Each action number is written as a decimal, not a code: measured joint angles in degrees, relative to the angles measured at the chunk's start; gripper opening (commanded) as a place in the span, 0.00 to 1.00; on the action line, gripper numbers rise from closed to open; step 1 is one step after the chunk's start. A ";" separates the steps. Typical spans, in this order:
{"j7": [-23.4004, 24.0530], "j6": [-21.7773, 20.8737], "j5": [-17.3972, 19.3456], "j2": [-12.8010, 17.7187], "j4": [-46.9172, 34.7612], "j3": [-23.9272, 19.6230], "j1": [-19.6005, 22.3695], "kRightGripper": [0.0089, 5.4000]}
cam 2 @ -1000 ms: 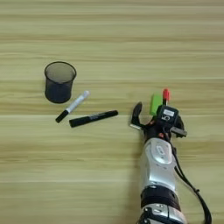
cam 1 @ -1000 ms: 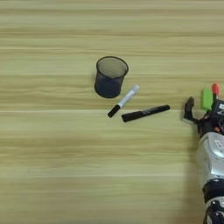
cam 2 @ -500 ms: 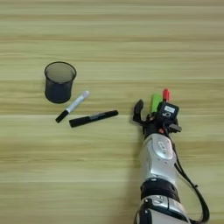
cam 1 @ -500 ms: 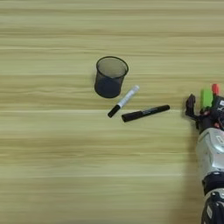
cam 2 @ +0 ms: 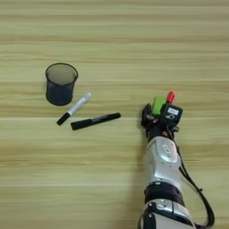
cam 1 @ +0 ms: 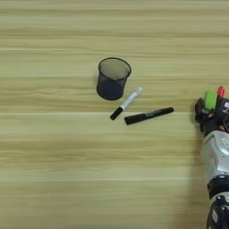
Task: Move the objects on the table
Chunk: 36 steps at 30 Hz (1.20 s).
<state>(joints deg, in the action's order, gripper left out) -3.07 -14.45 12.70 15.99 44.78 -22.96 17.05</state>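
On the wooden table (cam 2: 112,40) a white marker with a black cap (cam 2: 74,108) lies at a slant, and a long black marker (cam 2: 95,120) lies just below it. To the right, a small green block (cam 2: 158,105) and a red-capped marker (cam 2: 170,97) sit side by side. My right gripper (cam 2: 157,117) is right at their near ends, on the silver forearm (cam 2: 163,156) that rises from the bottom edge. The gripper's black body hides the lower parts of the block and the red-capped marker. I cannot tell whether they are held.
A black mesh cup (cam 2: 61,83) stands upright at the left, just above the white marker's capped end. A black cable (cam 2: 197,192) runs along the right side of the forearm.
The gripper has edged slightly forward against the green block and red-capped marker. The cup and the two other markers have not moved.
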 measured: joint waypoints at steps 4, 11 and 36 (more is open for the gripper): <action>0.00 0.05 -0.03 0.03 0.00 0.07 0.00 0.36; -1.15 0.07 -0.04 0.00 0.06 0.68 0.45 0.25; -11.63 6.42 1.21 -2.54 -7.67 6.76 -1.65 0.24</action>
<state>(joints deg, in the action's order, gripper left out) -14.69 -8.04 13.91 13.45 37.11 -16.20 15.41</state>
